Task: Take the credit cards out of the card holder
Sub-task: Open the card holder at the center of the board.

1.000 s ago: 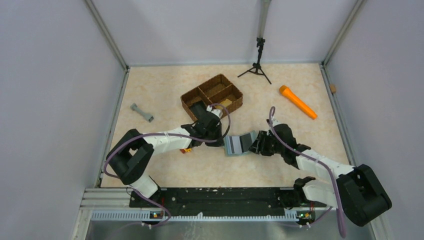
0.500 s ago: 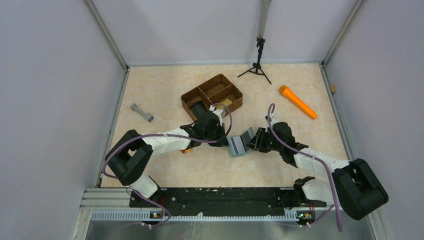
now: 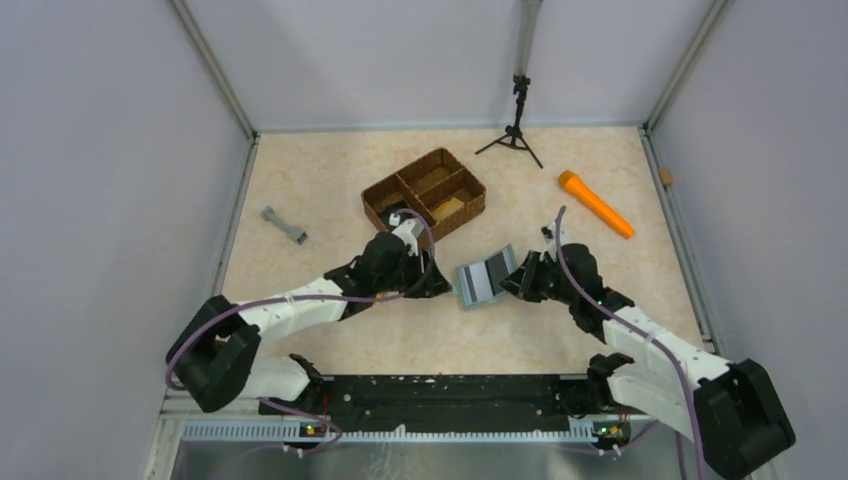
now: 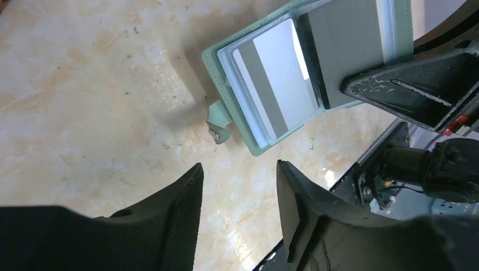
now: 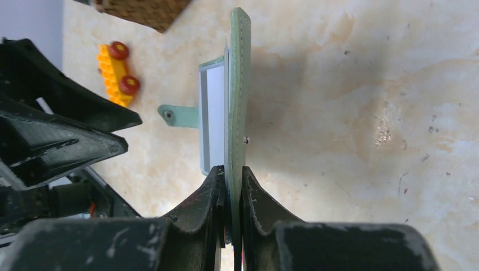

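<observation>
Near the middle of the table (image 3: 330, 180), between the two arms: the card holder (image 3: 483, 284), spread open with its pockets turned upward. Gripped at its right edge by the right tool (image 3: 512, 283), fingers closed tight on the grey-green cover. From the right wrist, the card holder (image 5: 237, 84) seen edge-on as a thin green strip, running straight out from between the pinched fingers of the right tool (image 5: 230, 192).

Small tab (image 4: 217, 121) sticking out from the holder's left edge, toward the left arm. Shadow on the table just beside that edge; hard to tell whether touching the table there or lifted off it.

Inside the clear pockets: a pale card (image 4: 277, 79) with a grey stripe on the tab side, and a dark grey card (image 4: 344, 51) on the half nearer the right tool. Both sitting in their pockets.

Left tool (image 4: 237, 169) open and holding nothing, fingers apart, pointed at the tab side of the holder, near it but not touching.

Behind the left arm, a brown woven basket (image 3: 425, 195) with three compartments. Close by the left arm, a small yellow toy car (image 5: 117, 68) with red wheels, standing on the table. Farther off: an orange stick (image 3: 595, 204) toward the right rear, a grey dumbbell-shaped piece (image 3: 284, 225) at the left, a small black tripod (image 3: 515, 135) at the back edge.
</observation>
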Robot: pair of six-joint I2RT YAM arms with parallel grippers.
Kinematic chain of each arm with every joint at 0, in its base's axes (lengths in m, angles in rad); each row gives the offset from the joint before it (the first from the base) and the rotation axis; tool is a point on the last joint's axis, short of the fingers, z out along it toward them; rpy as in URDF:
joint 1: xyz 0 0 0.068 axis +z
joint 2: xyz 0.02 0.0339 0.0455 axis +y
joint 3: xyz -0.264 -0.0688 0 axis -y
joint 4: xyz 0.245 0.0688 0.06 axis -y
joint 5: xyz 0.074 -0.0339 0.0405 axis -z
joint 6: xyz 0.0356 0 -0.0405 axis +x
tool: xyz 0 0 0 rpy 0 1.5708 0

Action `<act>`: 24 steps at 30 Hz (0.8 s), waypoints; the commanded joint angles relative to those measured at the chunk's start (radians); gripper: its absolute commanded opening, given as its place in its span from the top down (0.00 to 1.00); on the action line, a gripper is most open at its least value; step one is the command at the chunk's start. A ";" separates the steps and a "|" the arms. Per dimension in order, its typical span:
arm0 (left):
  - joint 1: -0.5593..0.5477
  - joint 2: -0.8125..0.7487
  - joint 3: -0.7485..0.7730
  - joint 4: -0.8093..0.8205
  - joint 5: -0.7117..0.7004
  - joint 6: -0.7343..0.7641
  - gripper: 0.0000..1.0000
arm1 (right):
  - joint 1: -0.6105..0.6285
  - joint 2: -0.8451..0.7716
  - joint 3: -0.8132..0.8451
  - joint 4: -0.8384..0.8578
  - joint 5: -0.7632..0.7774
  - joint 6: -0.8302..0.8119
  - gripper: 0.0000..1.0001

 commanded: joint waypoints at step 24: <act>0.070 -0.323 -0.194 0.470 0.178 -0.216 0.01 | -0.012 -0.389 0.074 0.071 -0.163 0.347 1.00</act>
